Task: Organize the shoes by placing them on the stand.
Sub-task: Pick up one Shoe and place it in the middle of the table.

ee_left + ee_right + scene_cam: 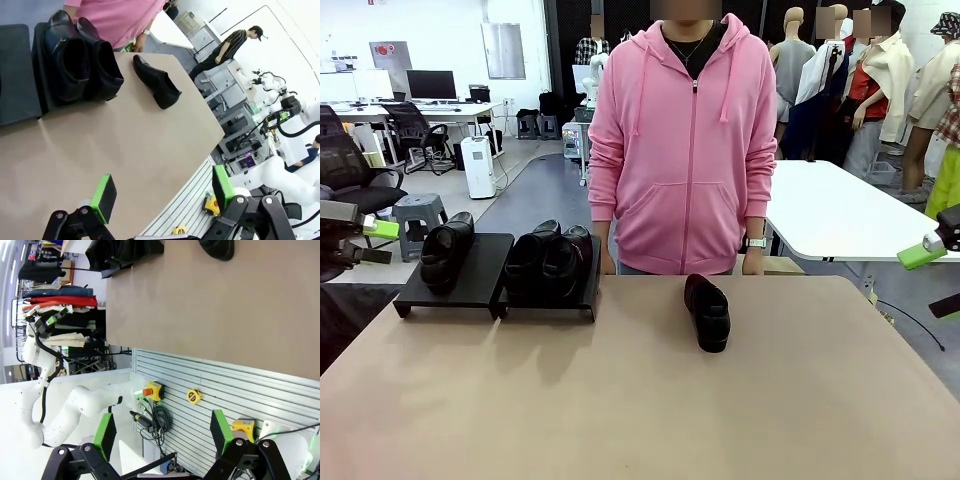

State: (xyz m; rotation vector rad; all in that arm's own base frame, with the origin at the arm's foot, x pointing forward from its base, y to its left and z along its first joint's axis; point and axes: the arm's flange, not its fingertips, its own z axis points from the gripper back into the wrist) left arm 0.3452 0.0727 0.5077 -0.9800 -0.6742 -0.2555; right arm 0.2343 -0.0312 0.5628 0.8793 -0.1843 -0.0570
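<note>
Four shoes, two stands, two grippers. Three shoes are already placed: a pair (550, 262) sits side by side on the right-hand stand (548, 300), and a single shoe (445, 250) rests on the left-hand stand (455, 288), with room beside it. The fourth shoe (707, 311) lies on the brown table (640, 410), to the right of the stands and just in front of the person (685, 140) in the pink hoodie. You may judge the task three-quarters done: only this last shoe remains to be set beside the single one. Your left gripper (162, 192) hangs released, jaws wide, holding nothing, back from the table's near edge. Your right gripper (162, 432) is likewise spread and empty, off the table's side.
</note>
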